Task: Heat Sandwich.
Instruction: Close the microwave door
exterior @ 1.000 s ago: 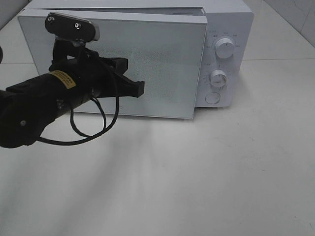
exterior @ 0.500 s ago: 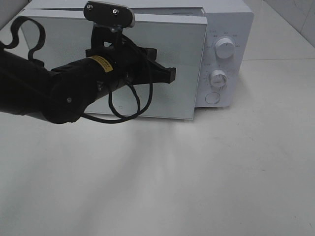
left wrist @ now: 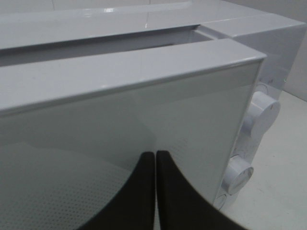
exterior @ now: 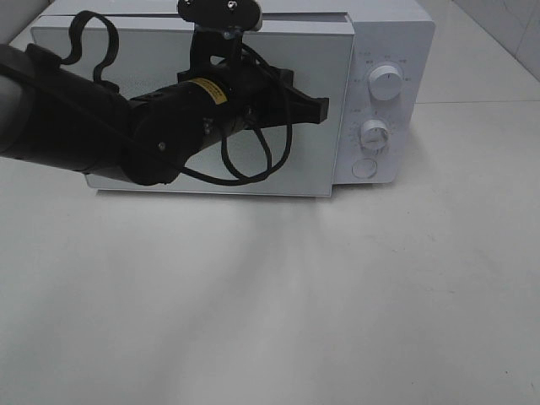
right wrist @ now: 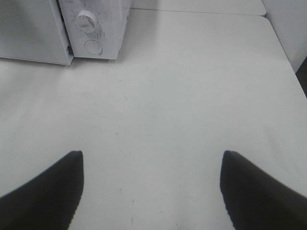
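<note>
The sandwich is out of view. A white microwave (exterior: 409, 46) stands at the back of the table, its door (exterior: 316, 164) almost against the body. In the left wrist view a narrow gap still shows along the top of the door (left wrist: 192, 115). My left gripper (exterior: 321, 108) is shut with nothing in it. Its joined fingertips (left wrist: 156, 154) are at the door's front face, near the edge beside the dials. My right gripper (right wrist: 152, 153) hangs open and empty over bare table, to the right of the microwave (right wrist: 98, 28).
The control panel carries two white dials (exterior: 386, 83) (exterior: 374, 134) and a round button (exterior: 364, 168). The thick black left arm (exterior: 76, 118) and its looped cable cross in front of the door. The white table (exterior: 337, 304) spreads in front and to the right.
My left arm has swung right across the door front, and the door has been pushed closer to the microwave body. The right gripper stays open.
</note>
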`<action>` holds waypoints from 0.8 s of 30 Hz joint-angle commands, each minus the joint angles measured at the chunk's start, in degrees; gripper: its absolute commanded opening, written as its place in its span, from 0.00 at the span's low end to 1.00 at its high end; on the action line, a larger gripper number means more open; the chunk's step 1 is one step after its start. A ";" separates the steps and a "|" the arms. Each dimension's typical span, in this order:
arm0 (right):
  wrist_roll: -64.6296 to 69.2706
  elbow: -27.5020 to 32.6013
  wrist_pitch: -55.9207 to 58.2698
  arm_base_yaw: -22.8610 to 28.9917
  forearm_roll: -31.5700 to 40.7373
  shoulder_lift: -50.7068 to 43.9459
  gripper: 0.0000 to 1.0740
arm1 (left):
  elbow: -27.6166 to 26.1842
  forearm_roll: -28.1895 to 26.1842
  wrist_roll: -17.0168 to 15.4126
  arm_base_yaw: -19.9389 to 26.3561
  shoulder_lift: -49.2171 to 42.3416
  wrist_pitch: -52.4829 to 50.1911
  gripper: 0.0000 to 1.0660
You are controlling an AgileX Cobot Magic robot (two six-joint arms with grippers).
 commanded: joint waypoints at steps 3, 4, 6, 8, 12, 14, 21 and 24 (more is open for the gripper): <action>0.40 -0.06 -0.46 -0.29 -0.46 -1.38 0.71 | -2.75 -0.69 0.17 -0.34 1.32 0.34 0.00; 0.40 -0.06 -0.46 -0.29 -0.46 -1.38 0.71 | -3.15 -0.80 0.17 -0.34 1.60 0.34 0.00; 0.40 -0.06 -0.46 -0.29 -0.46 -1.38 0.71 | -3.61 -0.80 0.17 -0.34 1.78 0.40 0.00; 0.40 -0.06 -0.46 -0.29 -0.46 -1.38 0.71 | -5.16 -0.80 0.40 -0.34 2.92 0.80 0.00; 0.57 -0.06 -0.46 -0.29 -0.46 -1.38 0.71 | -7.96 -0.86 2.18 -0.34 4.35 2.06 0.00; 0.57 -0.06 -0.46 -0.29 -0.46 -1.38 0.71 | -9.34 -1.15 4.07 -0.34 5.10 2.81 0.00; 0.57 -0.06 -0.46 -0.29 -0.46 -1.38 0.71 | -12.95 -4.47 6.30 1.26 6.93 4.30 0.00; 0.57 -0.06 -0.46 -0.29 -0.46 -1.38 0.71 | -14.55 -4.13 5.73 2.64 7.79 4.81 0.00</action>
